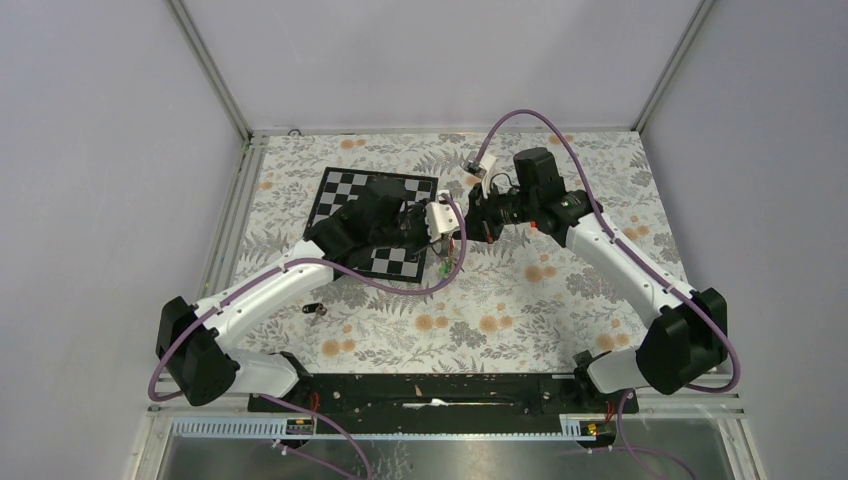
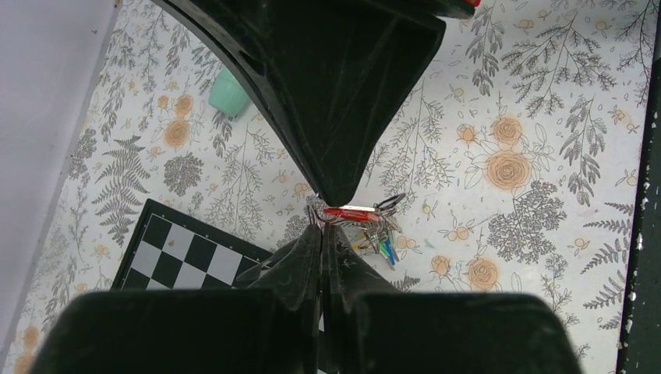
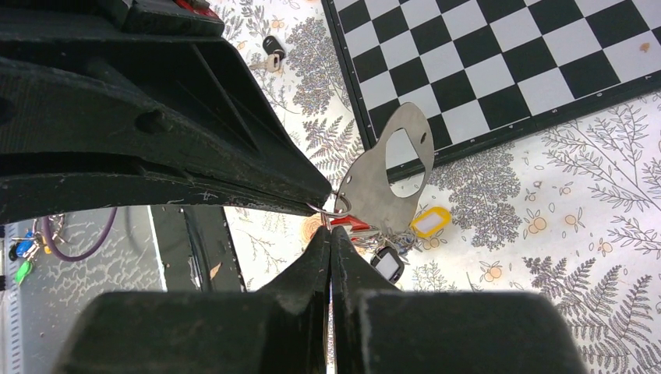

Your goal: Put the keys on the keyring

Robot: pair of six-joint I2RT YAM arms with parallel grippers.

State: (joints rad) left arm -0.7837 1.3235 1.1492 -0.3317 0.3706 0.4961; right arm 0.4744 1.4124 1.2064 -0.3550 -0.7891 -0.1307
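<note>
Left gripper [image 2: 322, 227]: jaws fully closed, tips meeting on the keyring [image 3: 337, 207], which looks pinched there. Right gripper [image 3: 331, 234]: also closed, tip to tip with the left, against the red tag [image 2: 351, 212]. You cannot tell whether it grips that tag or only touches it.

Location: the keys [image 2: 378, 234] hang off the ring in mid-air, above the floral table [image 1: 560, 300], just beside the chessboard [image 3: 499, 62]. One black-tagged key [image 1: 313, 310] lies loose, well apart.

Handling, judged: light, rigid, slippery metal. The wire is thin and the bunch will swing. Take each key by its plastic tag and the ring by its wire.

Appearance: thin grey wire, a flat metal plate [image 3: 390, 175] with an oval hole, plus a yellow tag [image 3: 430, 222] and black, blue and green ones.
</note>
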